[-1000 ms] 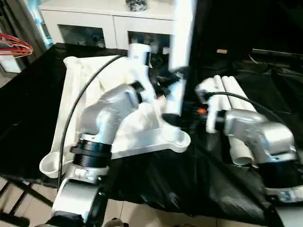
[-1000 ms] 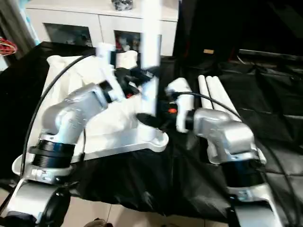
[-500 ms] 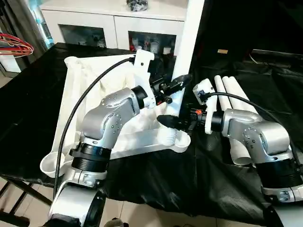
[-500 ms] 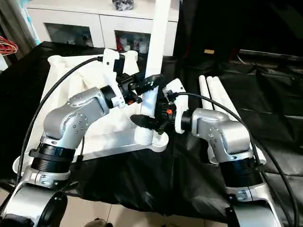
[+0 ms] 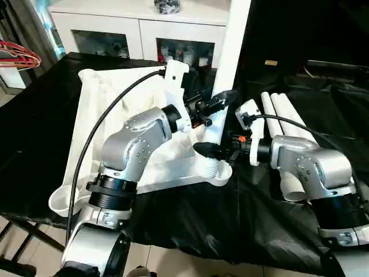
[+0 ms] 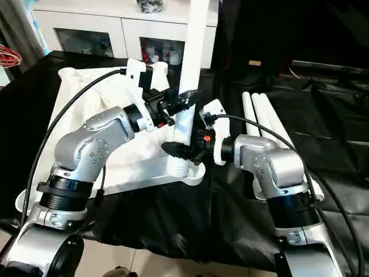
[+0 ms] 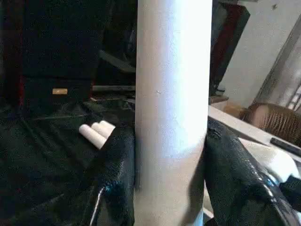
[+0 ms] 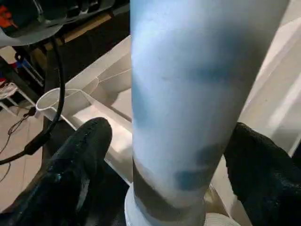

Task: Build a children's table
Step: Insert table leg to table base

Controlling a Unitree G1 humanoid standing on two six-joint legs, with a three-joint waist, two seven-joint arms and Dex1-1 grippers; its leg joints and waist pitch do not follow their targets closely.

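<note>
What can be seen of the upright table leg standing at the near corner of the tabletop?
The upright leg is a smooth white plastic-looking tube standing nearly vertical, its ribbed lower end at the near corner socket of the upturned tabletop. The left end effector clamps its shaft partway up; the right end effector's fingers flank it low down with gaps either side.

The upright leg [image 5: 233,55] runs off the picture's top edge. Silver forearms hide much of the upturned table top [image 5: 95,121].
</note>
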